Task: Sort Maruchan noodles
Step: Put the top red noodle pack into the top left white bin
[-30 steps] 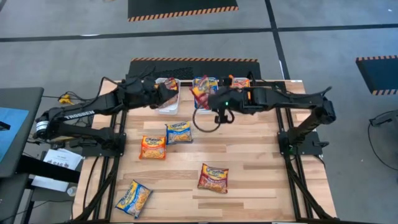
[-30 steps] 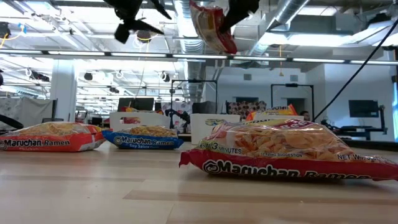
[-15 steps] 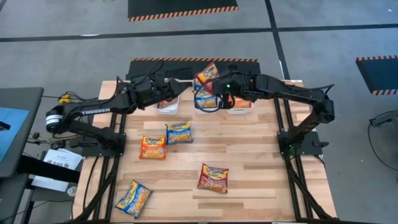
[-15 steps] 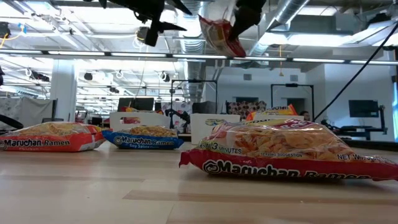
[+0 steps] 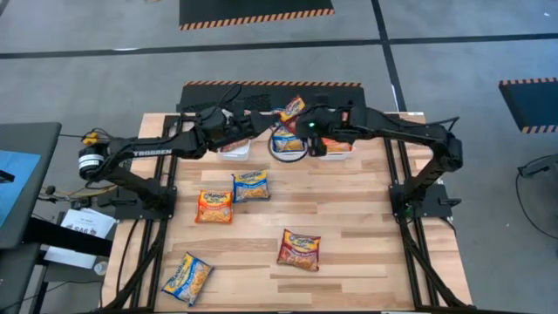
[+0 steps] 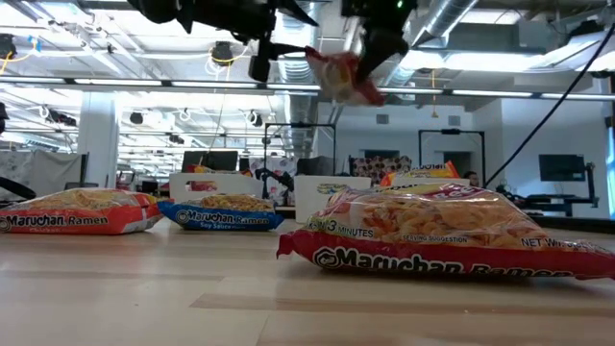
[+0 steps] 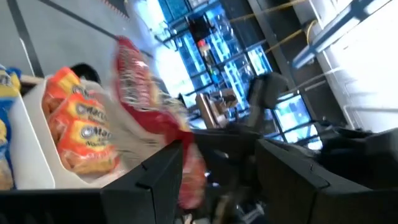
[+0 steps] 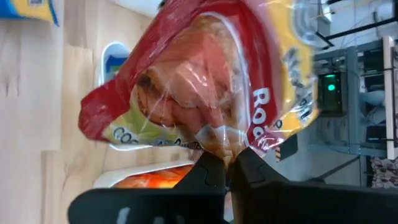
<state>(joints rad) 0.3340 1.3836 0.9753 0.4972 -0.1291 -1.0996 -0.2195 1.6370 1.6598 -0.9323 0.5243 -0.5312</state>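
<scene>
A red Maruchan noodles packet (image 5: 293,108) hangs in the air over the row of white bins (image 5: 234,153) at the table's far side, with my right gripper (image 5: 307,128) shut on it. In the low view the red packet (image 6: 343,77) shows high up below the right gripper (image 6: 378,46). My left gripper (image 5: 254,126) is open and level, just left of the packet and pointing at it. In the left wrist view the red packet (image 7: 140,93) is ahead of the left gripper (image 7: 221,158). Several more packets lie flat on the table. My right gripper pinches the red packet's crimped end seam (image 8: 217,147) between its two shut fingers. The fingers come slanting down from the table's right. The packet is lifted clear and hangs tilted off the fingertips, above the bins.
The bins hold packets: orange (image 7: 78,127) in the right one, blue (image 5: 285,142) in the middle one, red (image 5: 232,146) in the left one. On the table lie an orange packet (image 5: 214,207), a blue one (image 5: 251,186), a red one (image 5: 299,249) and a blue one (image 5: 187,277).
My right gripper has carried the red packet toward the table's far edge and a little right, over the bins, sinking slightly. My left gripper, still open, has moved toward the right, toward the red packet, tipping to level.
</scene>
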